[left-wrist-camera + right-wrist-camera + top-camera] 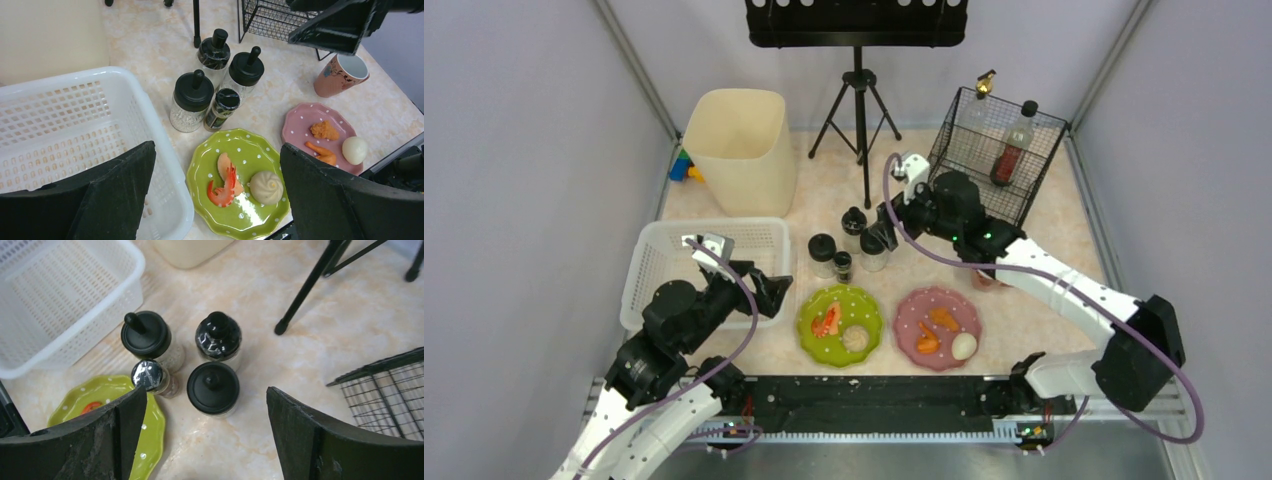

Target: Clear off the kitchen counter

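The right arm's jaws, open and empty, hang directly over an upright black-lidded jar [213,388] in the middle of the tabletop [260,320]; the left arm's jaws, also open, are farther off.

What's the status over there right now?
Left end effector open, empty, by the white basket. Right end effector open, above the jars. Kitchen counter uncleared: jars, green plate, pink plate, cup.
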Available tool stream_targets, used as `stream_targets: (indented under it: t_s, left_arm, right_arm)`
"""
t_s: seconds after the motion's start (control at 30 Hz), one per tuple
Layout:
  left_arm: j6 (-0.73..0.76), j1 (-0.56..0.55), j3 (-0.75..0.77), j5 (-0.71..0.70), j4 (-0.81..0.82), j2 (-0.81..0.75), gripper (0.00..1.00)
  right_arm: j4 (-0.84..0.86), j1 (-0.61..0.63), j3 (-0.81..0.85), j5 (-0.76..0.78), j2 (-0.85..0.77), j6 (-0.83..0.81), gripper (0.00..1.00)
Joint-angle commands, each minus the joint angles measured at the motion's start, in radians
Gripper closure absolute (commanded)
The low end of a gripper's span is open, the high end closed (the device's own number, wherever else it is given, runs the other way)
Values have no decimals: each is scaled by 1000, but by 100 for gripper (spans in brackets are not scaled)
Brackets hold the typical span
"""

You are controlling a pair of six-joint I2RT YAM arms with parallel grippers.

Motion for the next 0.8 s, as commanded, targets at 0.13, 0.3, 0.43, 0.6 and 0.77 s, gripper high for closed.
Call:
stream_targets:
  t_s: [0.13,0.3,0.43,0.6,0.77]
  left_arm:
    - [7,2,-1,1,23,-1,1]
    - [7,3,-2,5,23,-3,1]
    - [7,3,-3,7,25,-5,1]
    - [6,3,-3,9,25,-7,1]
    - [7,3,-3,9,25,-7,1]
  right_arm:
    - [36,51,4,6,119,7,6]
    - [43,62,12,34,186,27,5]
    - [49,68,19,41,226,36,5]
    - [47,69,34,47,275,37,5]
    - [47,70,52,50,321,46,4]
